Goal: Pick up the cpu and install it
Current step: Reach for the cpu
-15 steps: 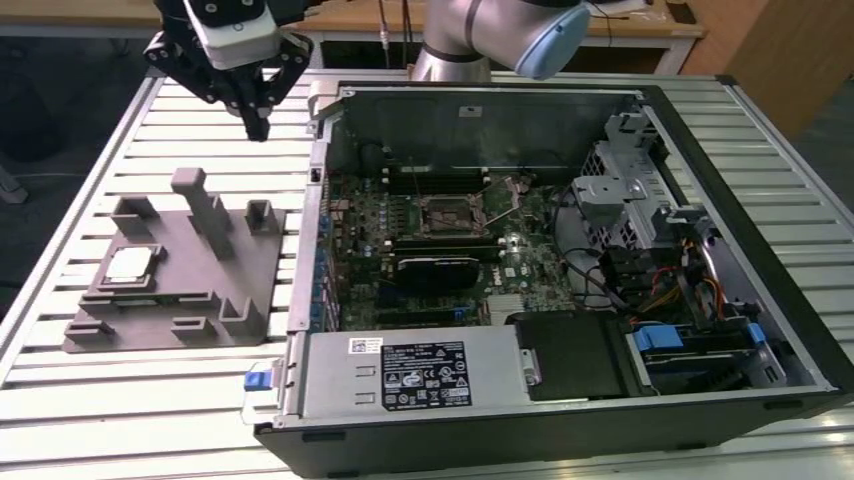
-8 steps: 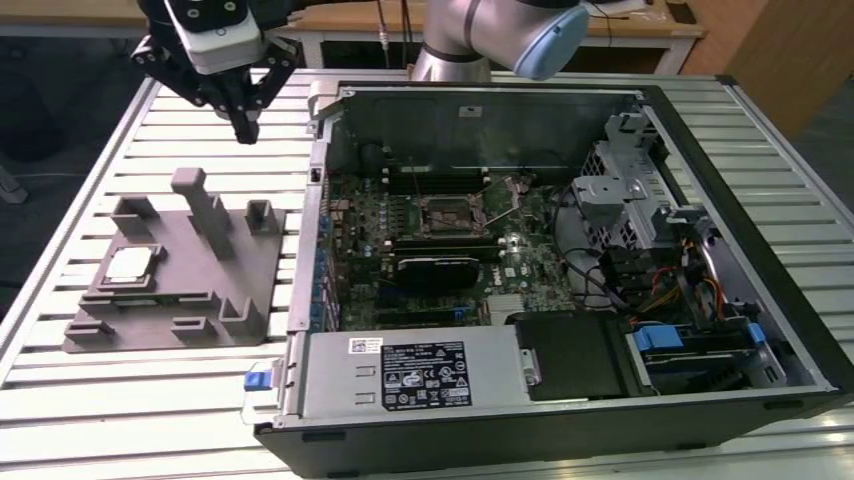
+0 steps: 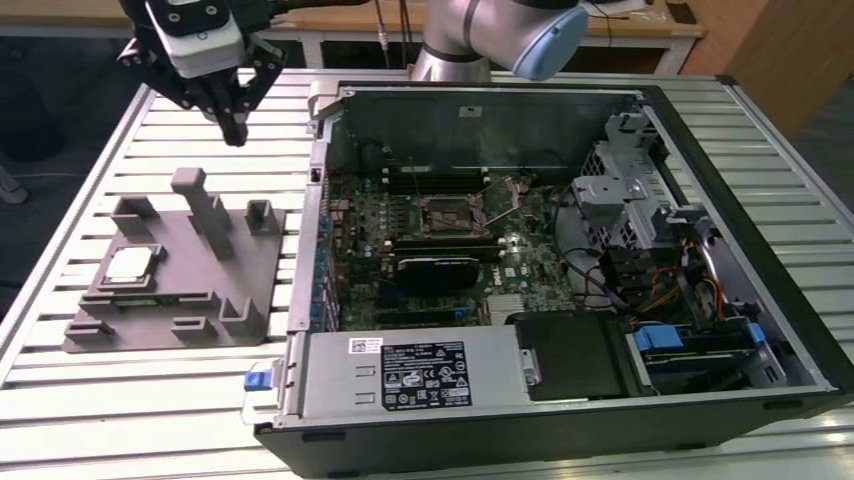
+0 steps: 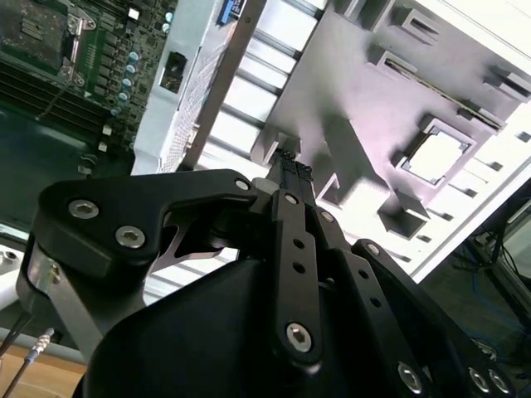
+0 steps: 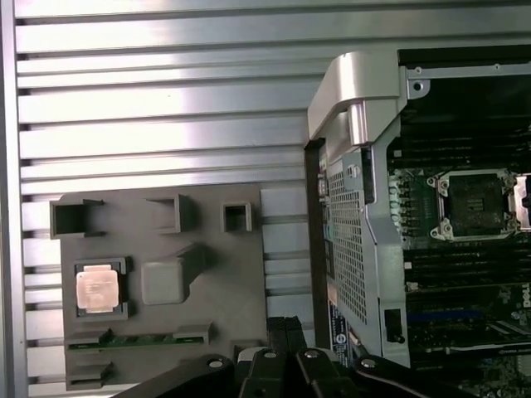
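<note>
Silver-grey cpu (image 3: 130, 264) in grey fixture (image 3: 200, 262), well apart from raised claw (image 3: 236, 133), seemingly pinched closed, empty.

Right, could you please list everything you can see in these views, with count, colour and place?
cpu: one, pale silver, seated in a fixture pocket.
fixture: one, grey plastic, on the table at the exterior view's left.
computer case: one, black, open, beside the fixture.
motherboard: one, green, inside the case.
cpu socket: one, metal-framed, no chip in it, on the motherboard.
power supply: one, silver, at the case's near edge.
table: one, slatted silver metal.
arm: one, silver and blue, behind the case.
tool: one, black, shut, empty, above the table past the fixture.
</note>
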### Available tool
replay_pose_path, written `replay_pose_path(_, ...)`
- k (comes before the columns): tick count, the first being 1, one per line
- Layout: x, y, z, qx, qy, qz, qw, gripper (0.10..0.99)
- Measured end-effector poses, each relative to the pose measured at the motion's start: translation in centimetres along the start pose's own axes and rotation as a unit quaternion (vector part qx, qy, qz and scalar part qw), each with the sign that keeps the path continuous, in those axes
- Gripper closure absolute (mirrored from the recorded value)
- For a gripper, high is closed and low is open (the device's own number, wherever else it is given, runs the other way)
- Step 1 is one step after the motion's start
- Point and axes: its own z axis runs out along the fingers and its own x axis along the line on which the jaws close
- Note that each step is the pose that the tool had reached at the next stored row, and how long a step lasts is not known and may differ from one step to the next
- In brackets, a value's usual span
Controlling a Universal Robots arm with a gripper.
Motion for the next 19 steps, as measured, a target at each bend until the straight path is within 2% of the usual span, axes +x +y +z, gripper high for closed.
replay_pose_path(19,2.57,-0.21,0.39,0.0000,0.0000,0.000,1.0000,0.980)
